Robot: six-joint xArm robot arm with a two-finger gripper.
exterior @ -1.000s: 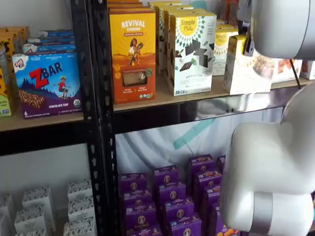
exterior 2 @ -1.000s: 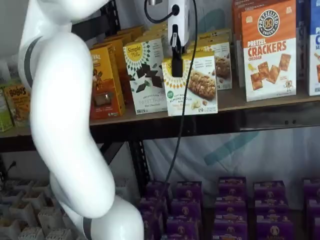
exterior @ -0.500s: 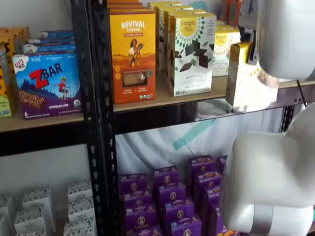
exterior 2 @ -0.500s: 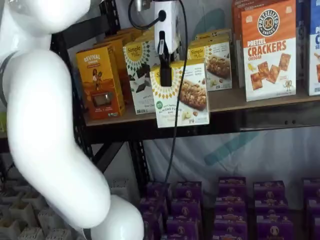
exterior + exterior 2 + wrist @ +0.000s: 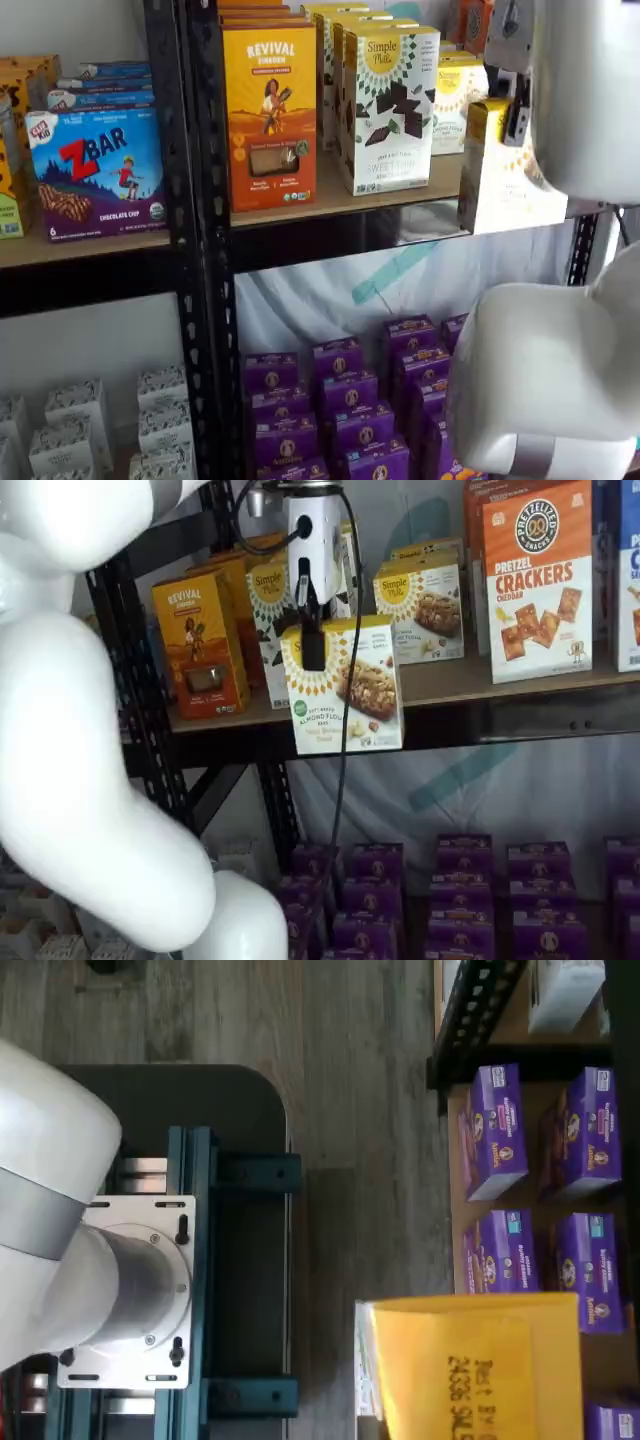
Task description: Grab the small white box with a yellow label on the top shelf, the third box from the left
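My gripper (image 5: 313,640) is shut on the small white box (image 5: 345,688), a cream carton with a yellow top and a baked-bar picture. It hangs in the air in front of the top shelf (image 5: 520,680), clear of its dark front beam. In a shelf view the box (image 5: 500,180) shows yellow side-on, partly behind my white arm, with a black finger (image 5: 518,120) on it. In the wrist view the box's yellow top (image 5: 470,1370) shows over the floor. A like box (image 5: 420,605) stands on the shelf behind.
A taller white Simple Mills box (image 5: 390,105) and an orange Revival box (image 5: 270,110) stand on the top shelf, an orange cracker box (image 5: 538,580) to the right. Purple boxes (image 5: 460,880) fill the shelf below. A black upright (image 5: 195,230) divides the bays. My white arm (image 5: 90,730) fills the foreground.
The gripper has pulled the small white box off the top shelf, outward and slightly down; the box now hangs free in front of the beam.
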